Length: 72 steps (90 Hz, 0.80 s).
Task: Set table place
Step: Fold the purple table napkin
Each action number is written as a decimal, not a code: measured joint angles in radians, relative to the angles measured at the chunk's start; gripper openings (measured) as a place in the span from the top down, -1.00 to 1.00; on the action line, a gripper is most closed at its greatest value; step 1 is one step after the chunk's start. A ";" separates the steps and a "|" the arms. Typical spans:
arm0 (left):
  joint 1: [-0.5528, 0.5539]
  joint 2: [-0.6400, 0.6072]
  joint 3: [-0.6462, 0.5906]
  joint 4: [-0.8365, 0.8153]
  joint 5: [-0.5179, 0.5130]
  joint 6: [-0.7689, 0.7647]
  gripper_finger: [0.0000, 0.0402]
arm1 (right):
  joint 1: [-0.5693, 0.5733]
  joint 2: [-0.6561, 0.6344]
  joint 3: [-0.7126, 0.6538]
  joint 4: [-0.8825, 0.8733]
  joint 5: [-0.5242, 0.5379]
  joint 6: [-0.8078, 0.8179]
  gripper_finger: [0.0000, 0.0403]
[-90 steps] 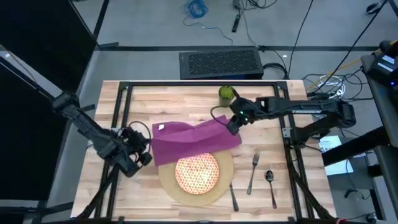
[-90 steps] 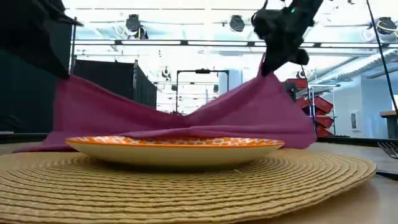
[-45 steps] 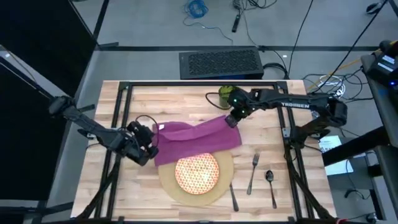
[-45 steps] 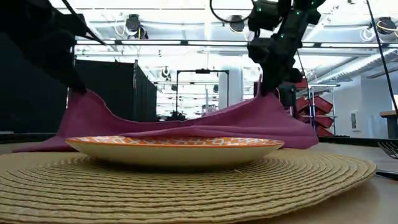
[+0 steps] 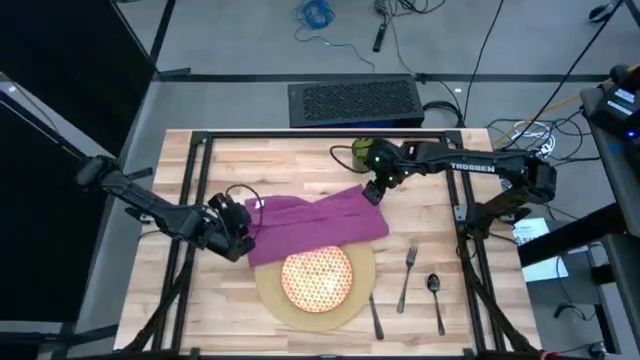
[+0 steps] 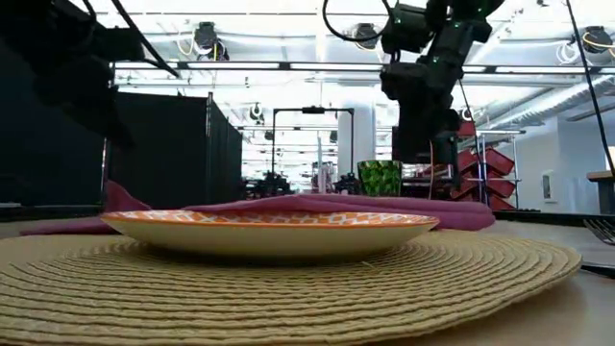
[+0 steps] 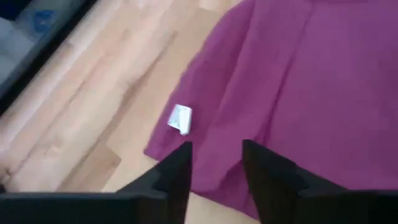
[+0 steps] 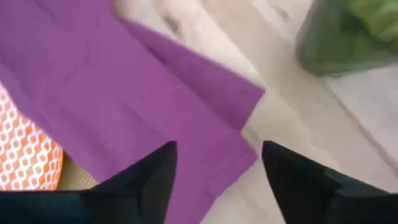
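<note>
Bright overhead ceiling lights glare in the low view; both wrist views blurred

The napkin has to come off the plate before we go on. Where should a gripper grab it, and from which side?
I would pinch the napkin at its far right corner, by the right gripper, coming from above. That corner lies flat on bare table, clear of the plate and just short of the green cup, so jaws can close on its edge.
</note>
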 joint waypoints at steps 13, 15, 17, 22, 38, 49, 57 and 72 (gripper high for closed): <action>-0.004 0.000 0.053 0.139 -0.032 0.075 0.21 | 0.017 -0.005 0.023 -0.049 -0.006 0.014 -0.23; -0.009 0.000 0.069 0.173 -0.032 0.113 0.21 | 0.026 -0.010 0.027 -0.060 -0.008 0.019 -0.22; -0.015 0.000 0.088 0.207 -0.032 0.149 0.21 | 0.037 -0.016 0.029 -0.067 -0.008 0.026 -0.22; -0.030 0.000 0.146 0.259 -0.032 0.243 0.22 | 0.063 -0.038 0.034 -0.077 -0.008 0.042 -0.20; -0.070 0.016 0.265 0.284 0.016 0.315 0.22 | 0.192 -0.143 0.033 -0.142 0.027 0.161 -0.11; -0.116 0.096 0.236 0.278 0.093 0.258 0.22 | 0.335 -0.186 -0.020 -0.141 0.121 0.264 -0.07; -0.143 0.179 0.225 0.245 0.102 0.220 0.22 | 0.405 -0.190 -0.070 -0.086 0.134 0.319 -0.07; -0.171 0.337 0.224 0.174 0.102 0.195 0.22 | 0.471 -0.191 -0.213 0.125 0.125 0.413 -0.07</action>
